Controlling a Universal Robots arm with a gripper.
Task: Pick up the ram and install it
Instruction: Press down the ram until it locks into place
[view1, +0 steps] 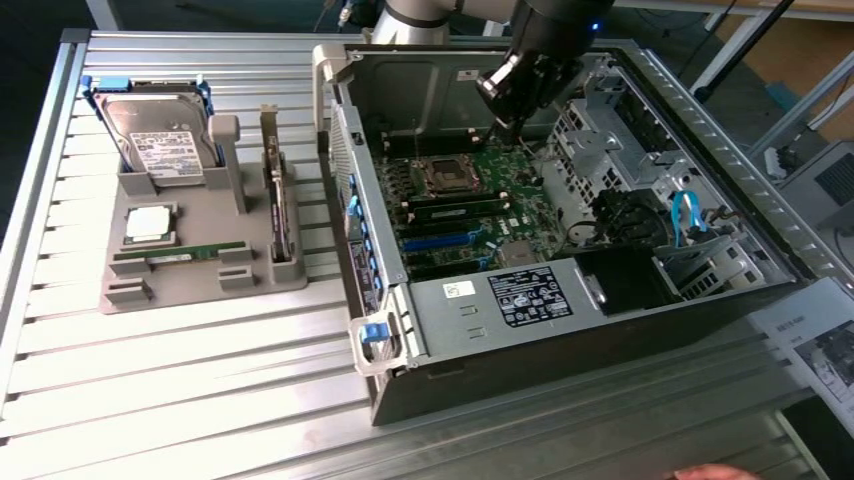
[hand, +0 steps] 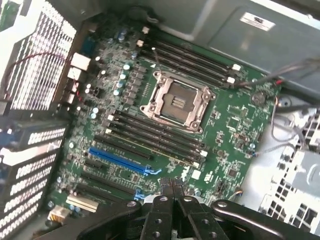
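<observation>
Inspection of the scene as it stands. An open computer case (view1: 574, 330) lies on its side on the slatted metal counter (view1: 200, 380), toward the exterior view's right. Beside it, toward the exterior view's left, sits a grey parts holder (view1: 200, 285).

The ram (view1: 180, 254), a narrow green stick, stands on its long edge in a slot of the grey holder, near the holder's front edge. It is untouched and well apart from the gripper. Just behind it in the same holder rests a square silver processor chip (view1: 148, 224). A hard drive (view1: 158, 138) stands upright at the holder's rear. A dark card (view1: 278, 200) stands on edge along the holder's side nearest the case.

The arm reaches down into the case from its far side. The gripper (view1: 514, 128) hangs above the green motherboard (view1: 461, 215), apart from the board. In the wrist view the gripper (hand: 172, 186) has its two fingers pressed together, with nothing between them.

The wrist view also gives the board in detail: an empty processor socket (hand: 175, 102) with a metal frame at the centre, and rows of long black memory slots (hand: 155, 136) on both sides of it. A blue slot (hand: 120, 161) lies further along, toward the gripper. In the exterior view a memory slot beside the socket is already filled.
</observation>
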